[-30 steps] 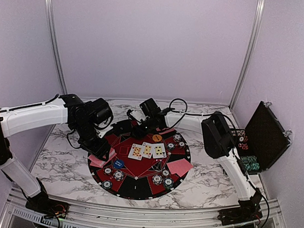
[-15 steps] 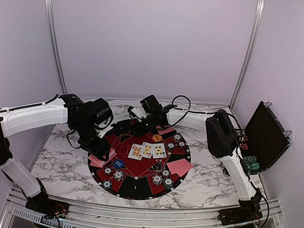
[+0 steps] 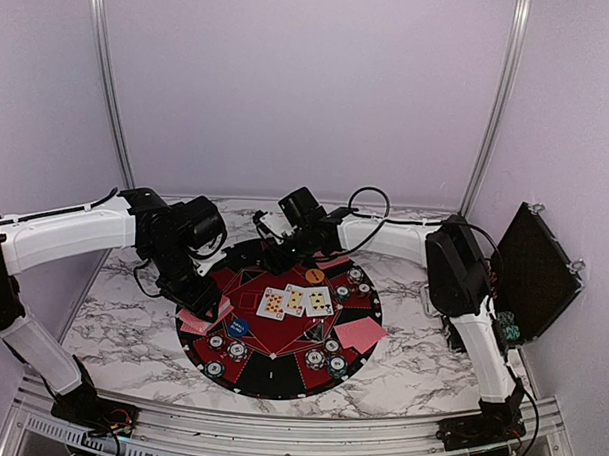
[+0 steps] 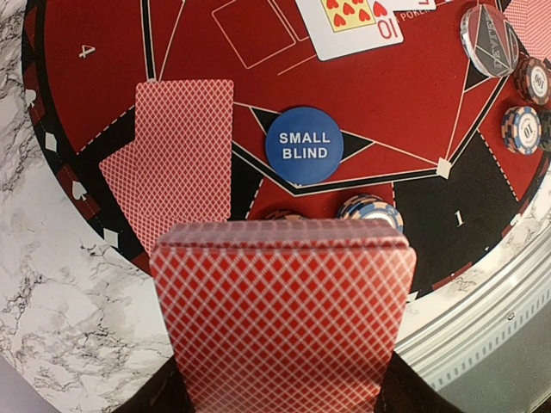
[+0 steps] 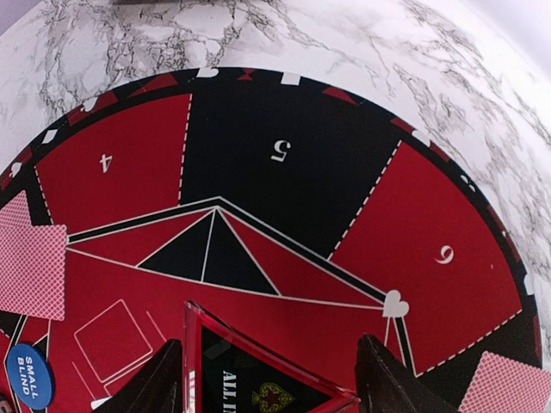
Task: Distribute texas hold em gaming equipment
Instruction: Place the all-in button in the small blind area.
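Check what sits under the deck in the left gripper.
Past the far edge of the deck, a blue-striped chip and a second chip peek out on the mat. Anything beneath is hidden.

The deck (image 4: 280,318) half-hides two chips (image 4: 372,208) (rims show) — ALL IN marker (image 5: 258,387) cropped

The work cell is enclosed on three sides by plain, pale lilac panels: a rear wall (image 3: 299,88), a left wall (image 3: 39,99) and a right wall (image 3: 579,118). Two aluminium uprights, the left upright (image 3: 107,81) and the right upright (image 3: 499,95), stand at the rear corners and lean outward toward the top. The bench (image 3: 121,322) has a white surface with grey marble veining. An aluminium rail (image 3: 278,427) runs across its near edge. Lighting is even and diffuse; shadows on the bench are soft. No window shows in any view.
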Robot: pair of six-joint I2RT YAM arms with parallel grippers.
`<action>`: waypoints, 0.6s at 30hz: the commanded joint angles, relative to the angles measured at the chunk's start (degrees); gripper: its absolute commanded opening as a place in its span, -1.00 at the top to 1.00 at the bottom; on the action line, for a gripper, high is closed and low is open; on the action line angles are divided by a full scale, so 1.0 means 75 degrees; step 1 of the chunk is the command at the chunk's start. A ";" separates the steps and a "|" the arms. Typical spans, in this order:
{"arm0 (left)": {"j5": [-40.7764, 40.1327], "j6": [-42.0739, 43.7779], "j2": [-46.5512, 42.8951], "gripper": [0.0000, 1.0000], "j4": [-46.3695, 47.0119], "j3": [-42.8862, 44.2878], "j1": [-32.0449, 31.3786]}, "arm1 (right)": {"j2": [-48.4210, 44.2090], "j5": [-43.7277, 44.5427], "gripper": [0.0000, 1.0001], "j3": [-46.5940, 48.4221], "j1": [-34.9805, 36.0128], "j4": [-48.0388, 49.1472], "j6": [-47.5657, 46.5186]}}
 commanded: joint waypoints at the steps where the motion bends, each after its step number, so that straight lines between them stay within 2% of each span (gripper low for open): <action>1: 0.0057 0.0010 -0.0116 -0.05 -0.0046 0.0040 0.0041 | -0.0881 0.0229 -0.26 -0.0560 0.0253 0.0280 0.0234; 18: 0.0091 0.0018 -0.0130 -0.05 -0.0044 0.0047 0.0054 | -0.2532 0.0483 -0.25 -0.3466 0.1221 0.1155 0.1405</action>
